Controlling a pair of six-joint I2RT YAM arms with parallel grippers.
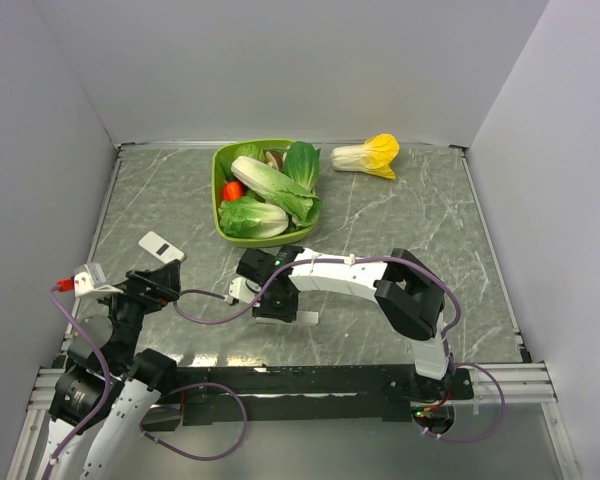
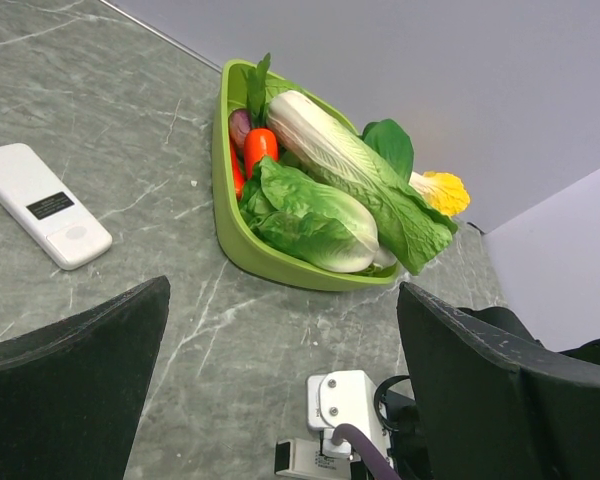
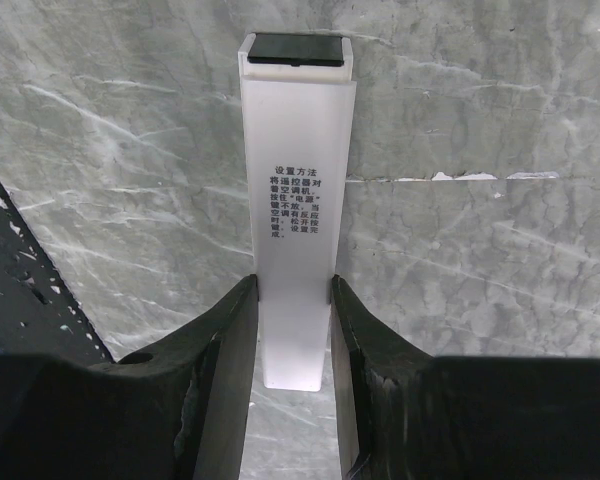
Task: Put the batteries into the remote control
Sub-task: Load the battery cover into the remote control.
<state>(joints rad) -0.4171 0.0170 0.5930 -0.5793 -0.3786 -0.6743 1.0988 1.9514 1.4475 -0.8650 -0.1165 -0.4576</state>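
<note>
White remote control (image 3: 295,200) pinched at its near end between the right fingers (image 3: 220,345), flat and low over the table (image 3: 480,250), likely steadied for loading; left fingers (image 2: 80,360) gaping, empty, free to fetch batteries, none in view

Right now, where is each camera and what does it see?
Top camera: high behind the bases, looking down on the table; left arm and right arm show.
Left wrist: low, facing the green bowl; open left gripper frames it.
Right wrist: looks down on the remote control, pinched by the right gripper.
Top and left wrist share that bowl.
</note>
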